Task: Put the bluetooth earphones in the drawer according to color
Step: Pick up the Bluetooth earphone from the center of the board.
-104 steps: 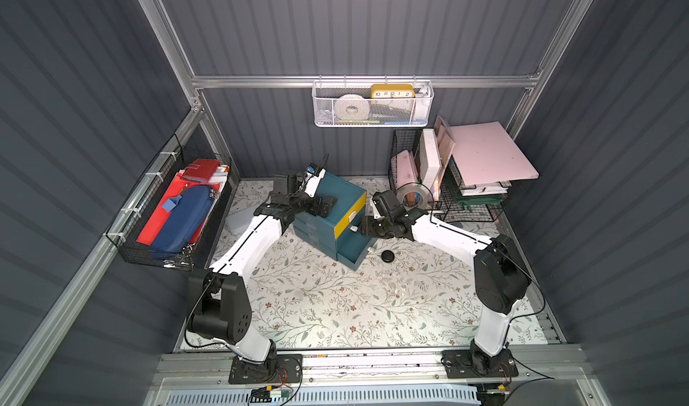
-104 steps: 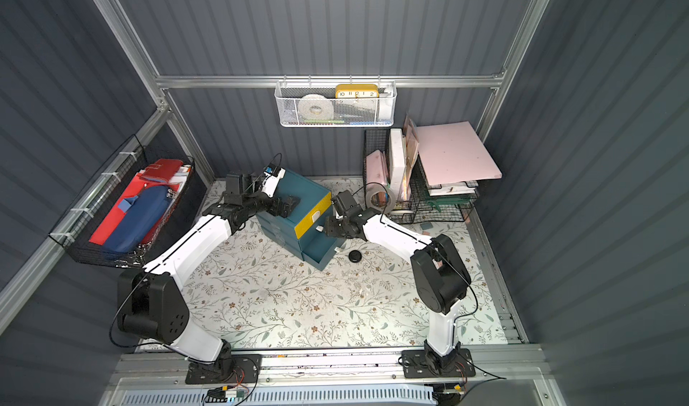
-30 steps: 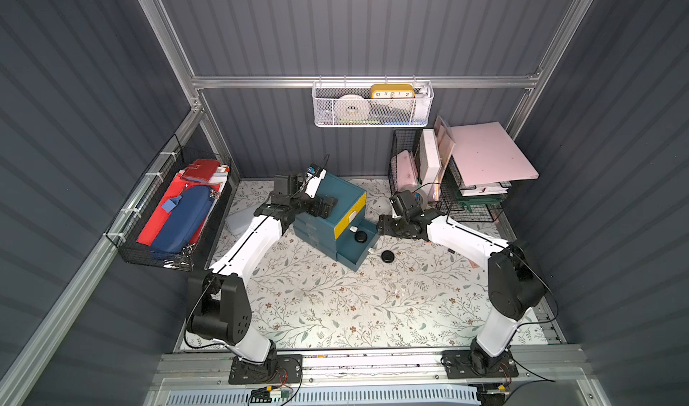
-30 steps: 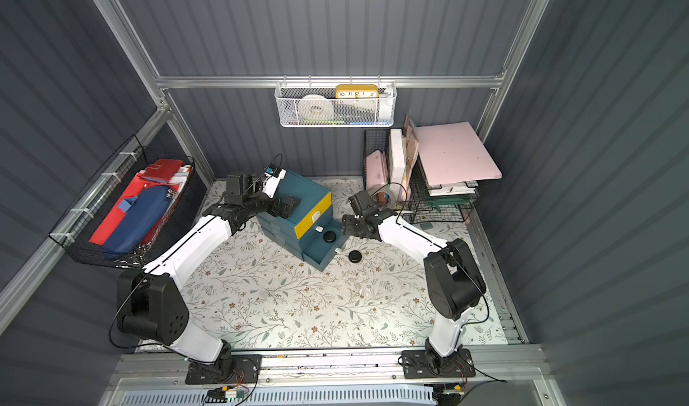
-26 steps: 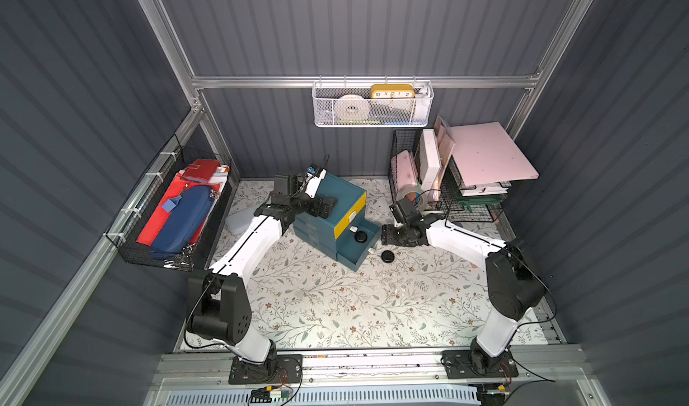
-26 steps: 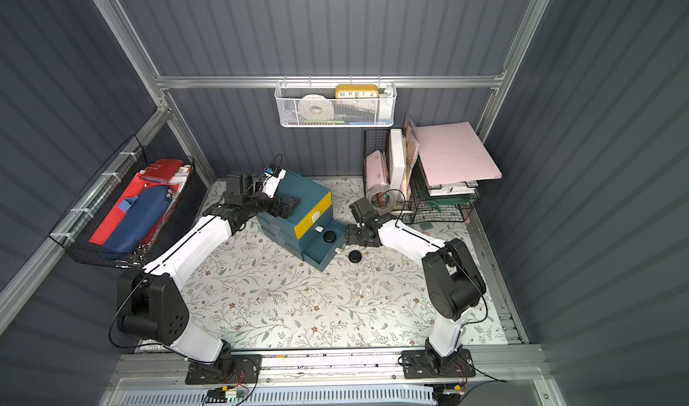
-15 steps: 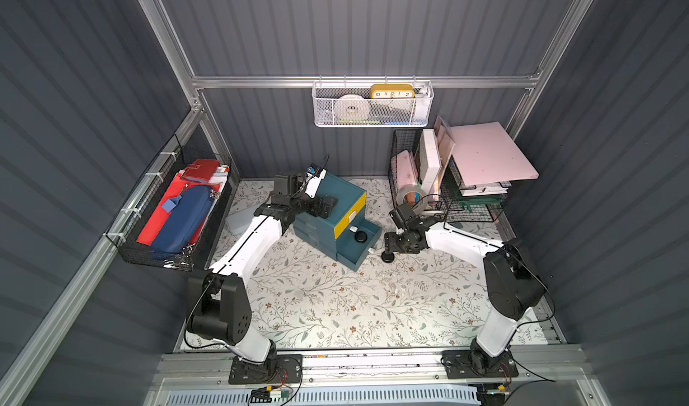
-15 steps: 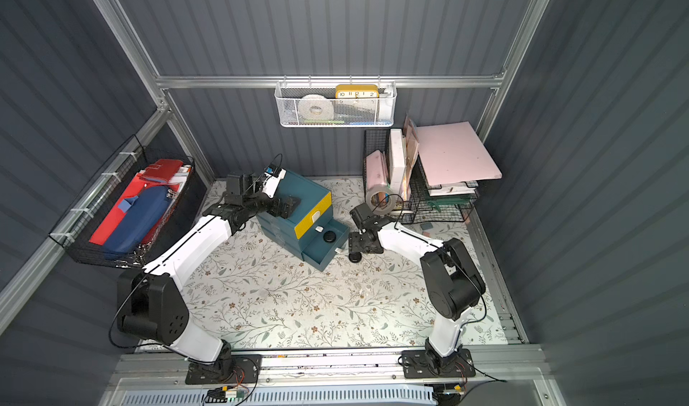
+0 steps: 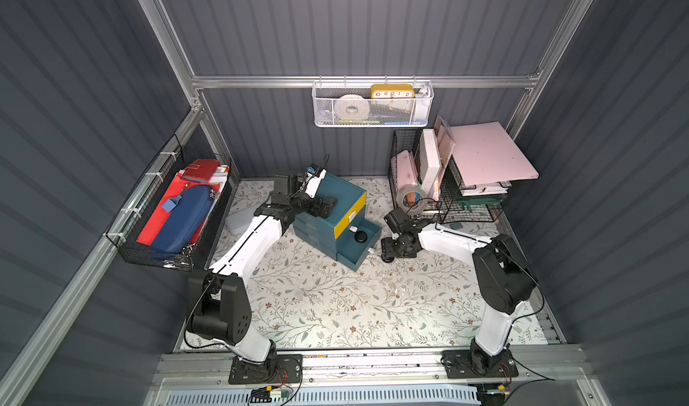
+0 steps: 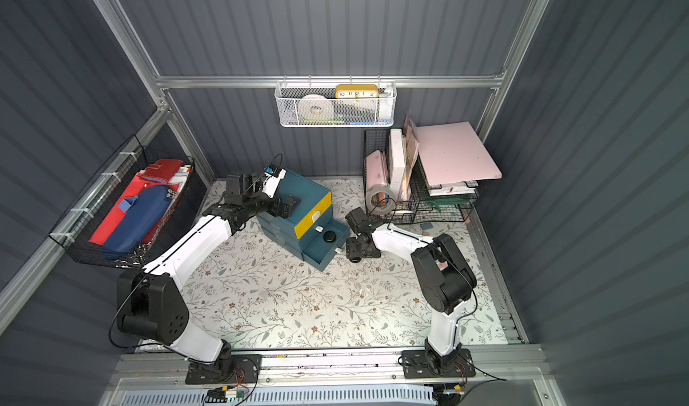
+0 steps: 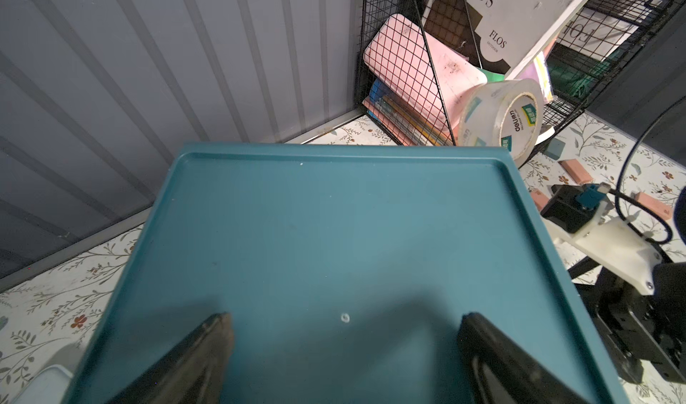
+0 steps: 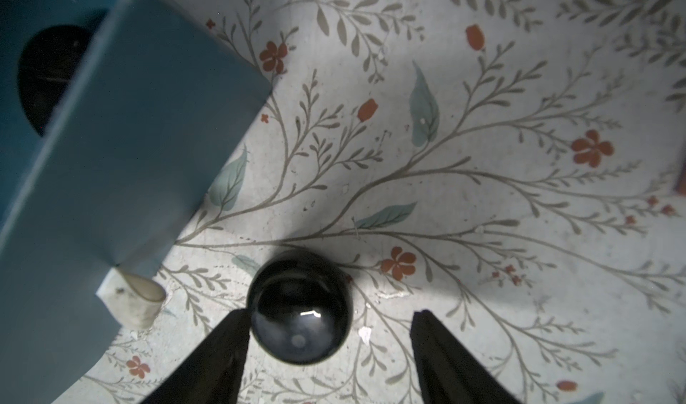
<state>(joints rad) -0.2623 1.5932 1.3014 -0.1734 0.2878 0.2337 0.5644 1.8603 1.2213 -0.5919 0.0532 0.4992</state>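
The right gripper [image 12: 330,315] hangs with its fingers spread around a black earphone case [image 12: 299,309]. The case lies nearer one finger, on the floral mat [image 12: 482,161] just beside the pulled-out drawer [image 9: 346,258] of the teal cabinet [image 9: 345,195]. Another black case [image 9: 359,236] lies in that drawer. The left gripper [image 11: 345,320] is spread wide over the cabinet's top.

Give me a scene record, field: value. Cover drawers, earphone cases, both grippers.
cabinet: teal cabinet, yellow-fronted drawer shut
open drawer: teal-fronted drawer pulled out, one black case inside
loose case: second black case on the floral mat, beside the open drawer's front
right gripper: open, fingers either side of the loose case, not closed on it
left gripper: open, over the cabinet top
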